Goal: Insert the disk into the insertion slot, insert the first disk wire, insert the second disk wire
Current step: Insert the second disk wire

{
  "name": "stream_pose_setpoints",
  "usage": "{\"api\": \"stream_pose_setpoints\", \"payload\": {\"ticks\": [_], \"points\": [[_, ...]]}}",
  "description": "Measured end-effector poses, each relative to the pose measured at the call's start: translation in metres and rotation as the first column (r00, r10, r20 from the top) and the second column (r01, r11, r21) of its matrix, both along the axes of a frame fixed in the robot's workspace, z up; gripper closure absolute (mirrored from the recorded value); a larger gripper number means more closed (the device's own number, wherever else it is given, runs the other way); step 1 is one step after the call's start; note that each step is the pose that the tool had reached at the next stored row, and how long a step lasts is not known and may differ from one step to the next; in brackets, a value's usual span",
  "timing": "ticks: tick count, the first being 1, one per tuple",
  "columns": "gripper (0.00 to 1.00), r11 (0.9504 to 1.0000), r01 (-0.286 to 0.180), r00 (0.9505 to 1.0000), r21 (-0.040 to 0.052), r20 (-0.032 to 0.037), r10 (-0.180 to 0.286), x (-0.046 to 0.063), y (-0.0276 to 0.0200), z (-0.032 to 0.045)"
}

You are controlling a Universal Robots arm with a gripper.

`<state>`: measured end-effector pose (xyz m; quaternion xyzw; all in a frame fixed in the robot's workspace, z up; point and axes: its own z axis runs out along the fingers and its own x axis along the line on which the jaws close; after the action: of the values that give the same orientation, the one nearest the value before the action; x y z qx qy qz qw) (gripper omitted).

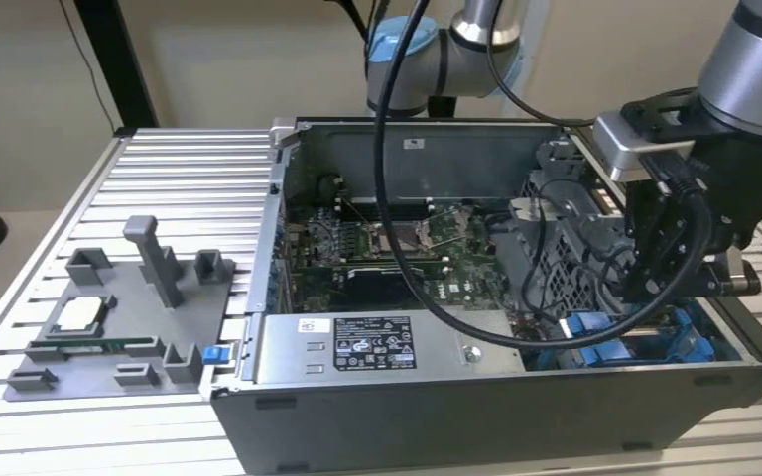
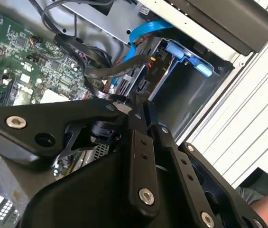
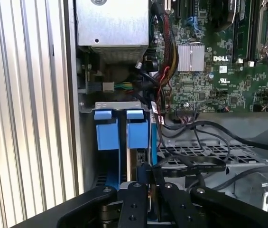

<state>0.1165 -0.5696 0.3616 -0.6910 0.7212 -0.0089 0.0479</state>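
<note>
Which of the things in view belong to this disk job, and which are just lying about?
Job:
- black gripper
- blue-framed silver disk
- grey metal insertion slot
- blue flat wire

Lying about:
- grey plastic parts tray
- grey labelled power-supply box
- green motherboard

Exterior high; wrist views close, shared bay [image 3: 124, 128].

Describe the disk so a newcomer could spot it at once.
Start at the open computer case on the slatted table. Go to its corner on the exterior view's right, below the gripper. The disk sits there in a bright blue frame, unlike the grey labelled box beside it.
</note>
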Motion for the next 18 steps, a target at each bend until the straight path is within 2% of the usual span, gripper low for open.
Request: {"api": "stream_pose_setpoints", "payload": {"ticks": [12, 18], "points": [[1.0, 1.0, 0.0, 1.0, -0.0005, 0.0, 0.0, 0.007, -0.0016, -0.0103], [1.0, 1.0, 0.0, 1.0, -0.0004, 0.0029, 0.0, 0.008, -0.0016, -0.0136]]}}
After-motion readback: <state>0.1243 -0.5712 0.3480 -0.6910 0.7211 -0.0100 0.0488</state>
